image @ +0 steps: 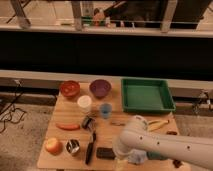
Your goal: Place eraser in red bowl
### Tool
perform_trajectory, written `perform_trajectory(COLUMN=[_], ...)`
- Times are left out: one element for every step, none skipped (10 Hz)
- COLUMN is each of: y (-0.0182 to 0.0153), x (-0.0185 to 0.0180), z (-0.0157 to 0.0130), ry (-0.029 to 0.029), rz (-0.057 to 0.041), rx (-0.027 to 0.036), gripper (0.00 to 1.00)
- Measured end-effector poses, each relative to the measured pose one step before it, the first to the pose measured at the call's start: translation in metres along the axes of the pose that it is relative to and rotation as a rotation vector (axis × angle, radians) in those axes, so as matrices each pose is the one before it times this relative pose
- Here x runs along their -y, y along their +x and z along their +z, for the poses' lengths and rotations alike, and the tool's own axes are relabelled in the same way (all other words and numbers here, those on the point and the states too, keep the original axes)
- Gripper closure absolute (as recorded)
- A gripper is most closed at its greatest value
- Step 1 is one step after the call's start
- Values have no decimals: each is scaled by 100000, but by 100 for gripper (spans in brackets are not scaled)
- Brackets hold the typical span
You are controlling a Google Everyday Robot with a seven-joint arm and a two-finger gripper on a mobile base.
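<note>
Eraser [105, 153], likely a light, stiff, grippy block flat on the worktop [64, 113] just beside the claw [124, 156], suits a pinch across its narrow width; claw's opening cannot be told.

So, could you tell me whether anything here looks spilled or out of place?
Nothing stands out: the red bowl sits upright, the eraser lies flat near the front edge, and the gripper is close beside it.

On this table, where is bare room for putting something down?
Free: the wooden table strip between round red bowl and orange carrot; the floor of the green tray. Crowded: front centre, where the gripper hangs beside the dark rectangular eraser and black-handled tool.
</note>
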State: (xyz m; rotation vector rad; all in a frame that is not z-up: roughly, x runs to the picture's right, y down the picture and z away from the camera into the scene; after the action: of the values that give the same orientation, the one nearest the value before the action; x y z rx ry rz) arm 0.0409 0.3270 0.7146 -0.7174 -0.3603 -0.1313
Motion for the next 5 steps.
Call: perform_trajectory(y=[-74, 10, -187, -36, 59], x=[210, -12, 127, -9, -111], z=[482, 273, 295, 171, 271], ry=[-1144, -1221, -894, -525, -877], rz=[-622, -446, -560, -126, 23], rx=[1928, 860, 1450, 502, 355], gripper=[20, 20, 20, 20, 20])
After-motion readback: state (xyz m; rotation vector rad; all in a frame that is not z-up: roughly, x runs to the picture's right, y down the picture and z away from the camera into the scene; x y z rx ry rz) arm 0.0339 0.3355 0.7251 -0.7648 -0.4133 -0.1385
